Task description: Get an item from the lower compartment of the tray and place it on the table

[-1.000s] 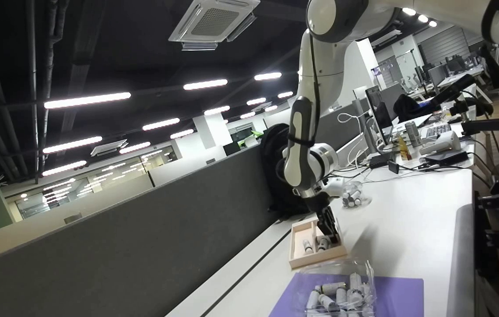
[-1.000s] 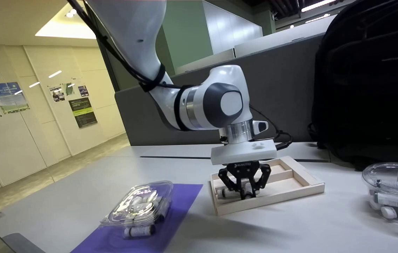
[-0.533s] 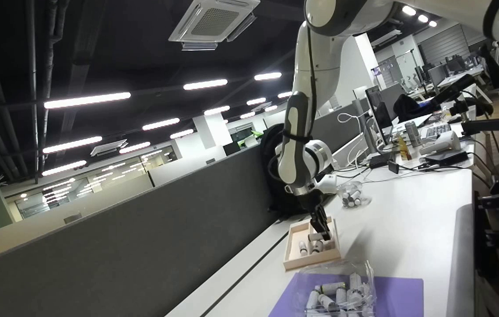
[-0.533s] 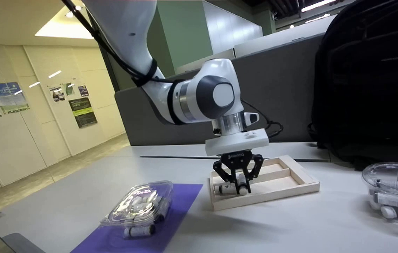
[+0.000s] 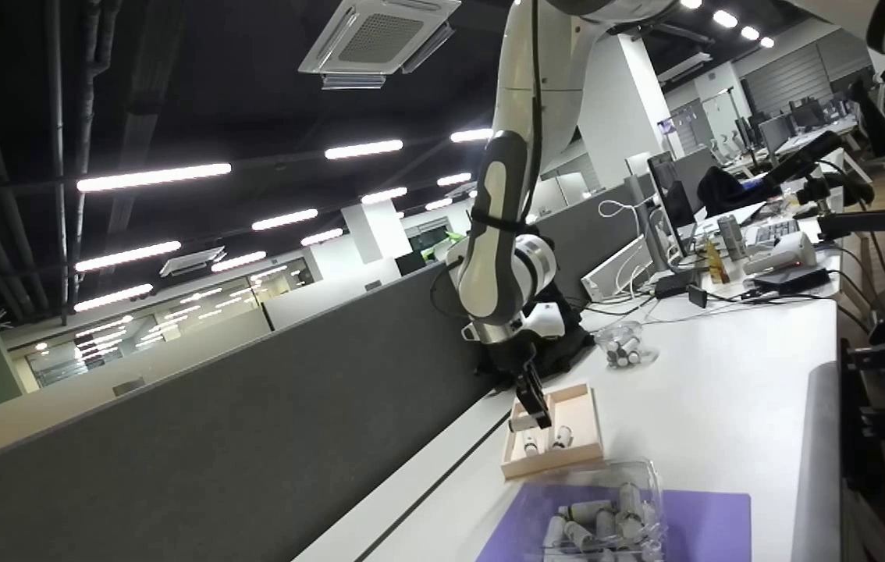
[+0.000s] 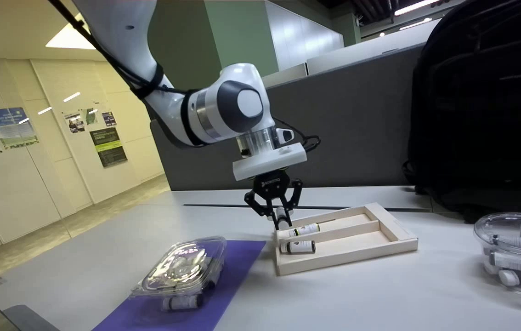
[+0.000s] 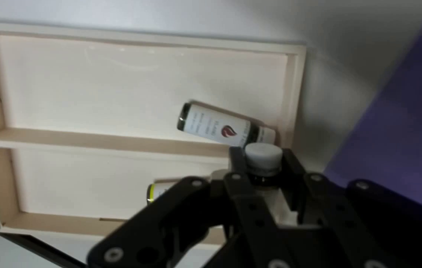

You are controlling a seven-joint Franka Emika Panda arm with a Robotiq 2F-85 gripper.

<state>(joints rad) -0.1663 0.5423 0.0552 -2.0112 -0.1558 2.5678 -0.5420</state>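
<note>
Those fingers (image 7: 237,160) clasp a white-capped vial (image 7: 264,159) at the edge of the wooden tray (image 7: 103,89); picking seems done, placing on the worktop (image 6: 352,294) remains.

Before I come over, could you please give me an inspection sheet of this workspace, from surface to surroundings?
Surface: white table; a purple mat covers part of it.
Job's things: pale tray with two compartments; a red-marked bottle lies in the wrist view's upper one, a yellow-banded bottle in the lower.
Clutter: clear box of bottles on the mat; round clear tub, also holding bottles.
End effector: closed on a white-capped bottle at one end of the tray; whether that bottle touches the tray cannot be told.
Cables: black cable runs along the arm; others lie around the monitor.
Surroundings: dark grey partition along the table; black bag near it.
</note>
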